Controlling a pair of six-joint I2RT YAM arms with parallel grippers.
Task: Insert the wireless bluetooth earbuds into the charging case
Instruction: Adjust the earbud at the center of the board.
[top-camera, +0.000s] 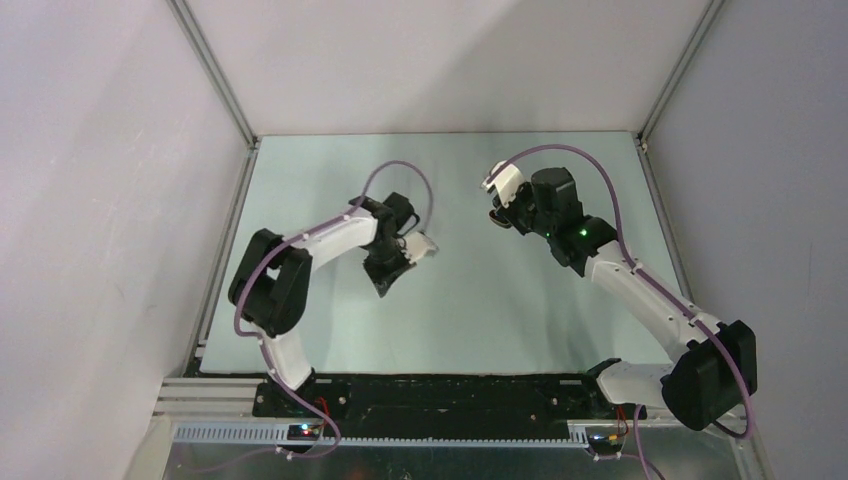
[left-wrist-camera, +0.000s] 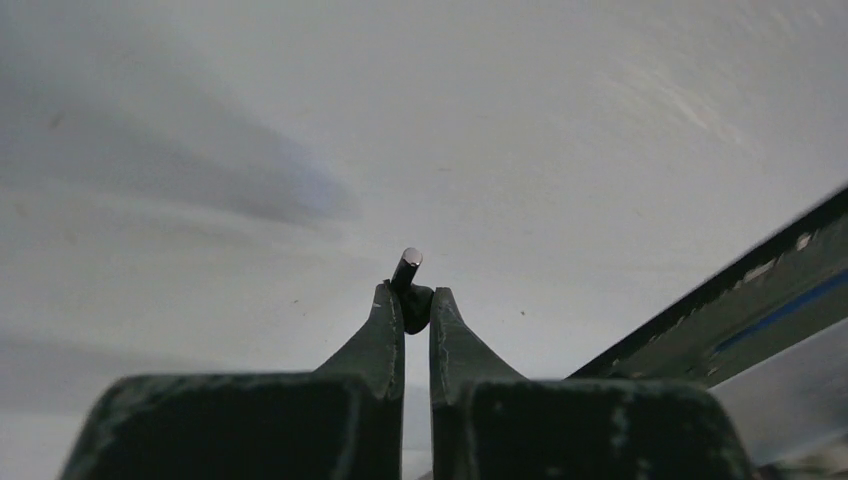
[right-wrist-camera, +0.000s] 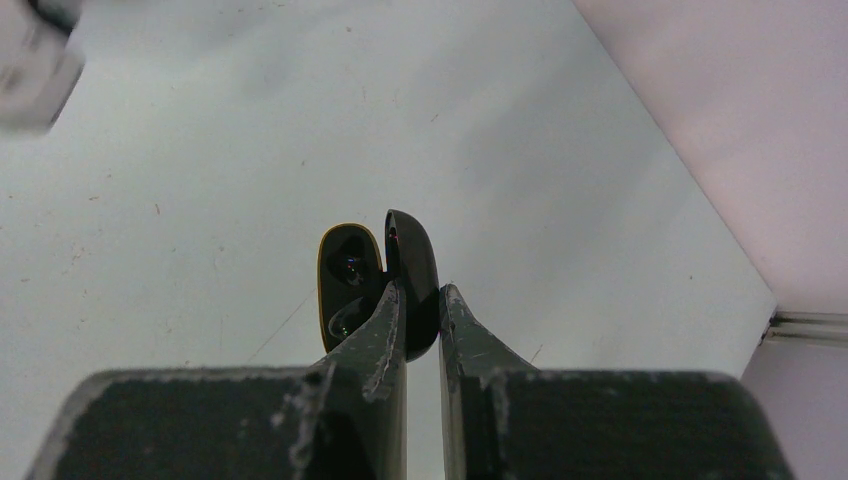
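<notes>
— How are the arms posed, seen from above?
— The left arm (top-camera: 300, 245) is bent toward mid-frame. The right arm (top-camera: 640, 285) is stretched to upper centre.
— The left wrist view?
— A black earbud (left-wrist-camera: 405, 272) is pinched at centre frame by the left gripper (left-wrist-camera: 417, 300).
— The right wrist view?
— An open black charging case (right-wrist-camera: 350, 268) is clamped by one half in the right gripper (right-wrist-camera: 420, 300).

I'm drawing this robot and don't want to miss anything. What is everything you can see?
small glossy black stemmed earbud: one, black with silver tip, pinched in the left gripper.
open black pebble-shaped charging case: one, black with yellow inner rim, clamped in the right gripper.
flat table: one, pale green, beneath both arms.
blurred pale object: one, greyish-white, top-left of right wrist view; unidentifiable.
left gripper: one, dark, shut on the earbud.
right gripper: one, dark, shut on the case.
</notes>
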